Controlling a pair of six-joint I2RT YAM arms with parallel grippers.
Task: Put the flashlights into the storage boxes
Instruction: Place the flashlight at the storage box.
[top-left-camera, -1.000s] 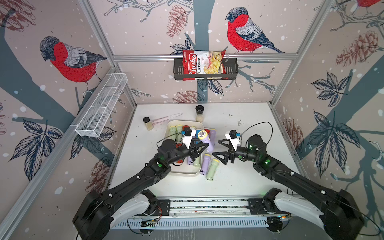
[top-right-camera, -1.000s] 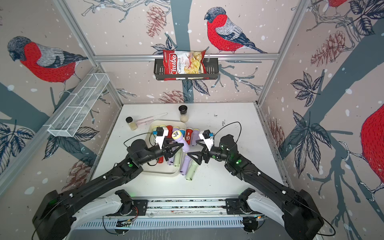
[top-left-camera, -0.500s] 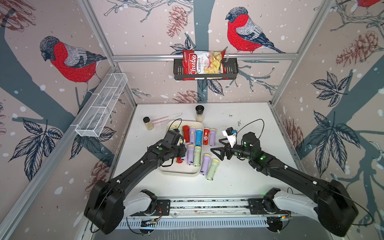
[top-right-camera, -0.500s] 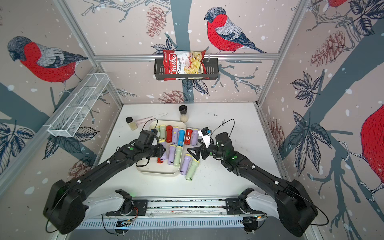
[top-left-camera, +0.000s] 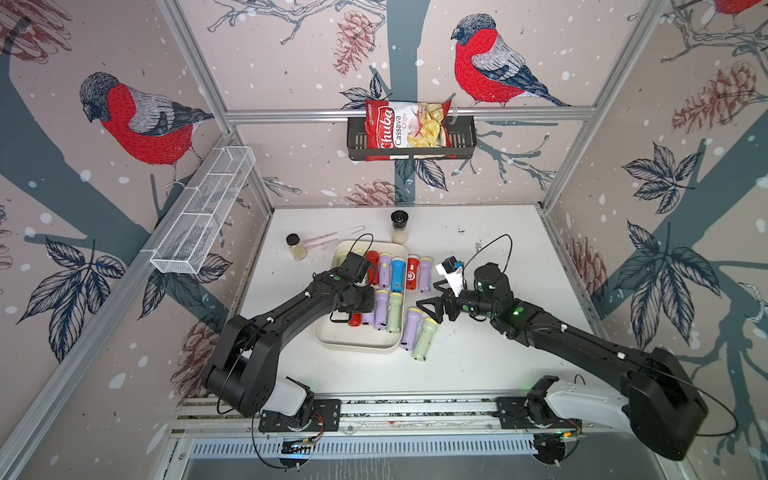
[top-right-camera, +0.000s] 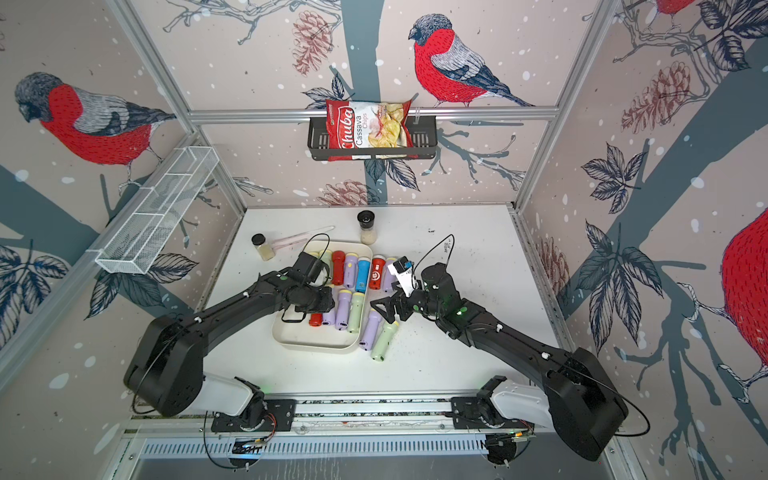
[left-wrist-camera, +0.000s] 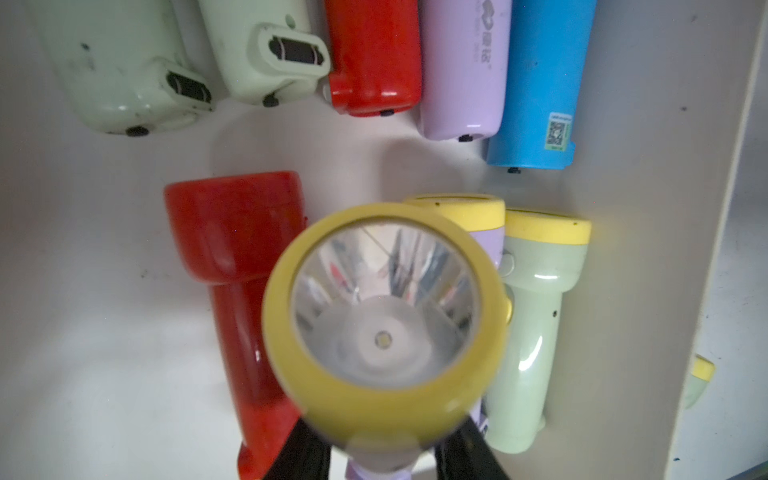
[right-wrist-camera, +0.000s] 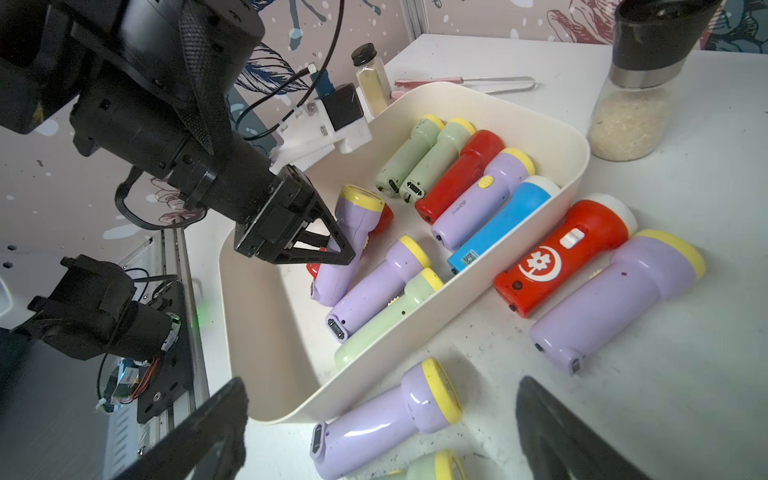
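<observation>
The cream storage box holds several flashlights in two rows: pale green, red, lilac and blue. My left gripper is shut on a lilac flashlight with a yellow head, low inside the box beside a red one. My right gripper hangs open just right of the box, over a lilac flashlight and a pale green one on the table. A red flashlight and another lilac one lie further back, outside the box.
Two black-capped jars and pink tweezers stand behind the box. A white wire basket hangs on the left wall. A black basket with a chips bag hangs on the back wall.
My left gripper has come down from above the box into its middle, still holding the lilac flashlight. The right gripper stayed open and barely shifted.
</observation>
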